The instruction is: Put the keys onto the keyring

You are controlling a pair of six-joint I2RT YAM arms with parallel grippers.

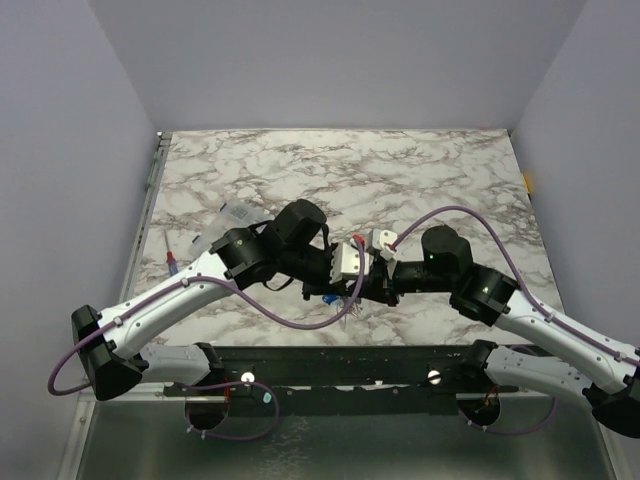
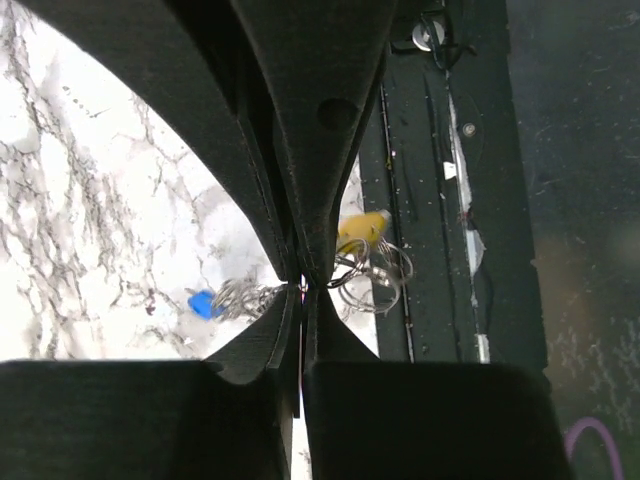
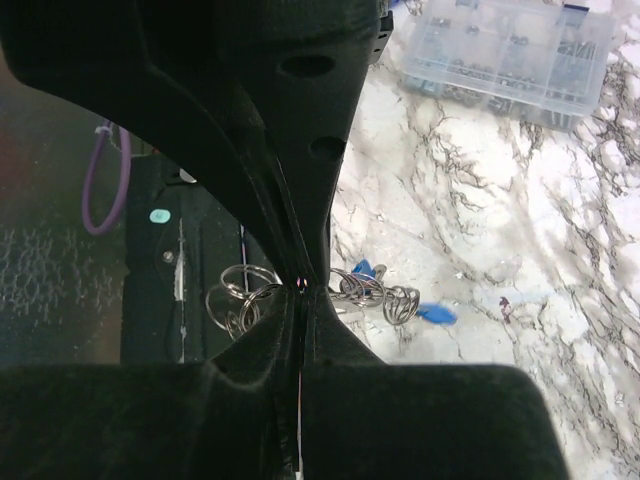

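Both arms reached in toward the middle of the table (image 1: 420, 170), close to its near edge, with their tips almost meeting.

The left gripper (image 2: 303, 285) had its fingers pressed together, with no gap between the pads. The right gripper (image 3: 303, 287) was pinched just as tightly.

The keyring (image 3: 245, 292) showed as a tangle of thin, pale wire loops. In each wrist view it spread out on both sides of the closed tips, starting right at the pinch. Whether both pincers actually had the wire nipped between their pads could not be told, because the fingers hid the spot.

One bunch of loops hung over the dark rail (image 2: 430, 200) at the table's front. The other hung over the marble.

The yellow key (image 2: 362, 228) sat among the loops at the rail side, just beside the left fingers. The blue key (image 2: 203, 303) hung above the marble at the far end of the other bunch, touching its loops. The right wrist view showed a second blue head tucked against the loops close to the fingers. Whether any key was threaded on the wire or merely lay against it was unclear.

A clear box (image 3: 510, 55) with many compartments stood farther back on the marble, well apart from the keys. A purple cable (image 3: 105, 185) looped down beyond the rail.
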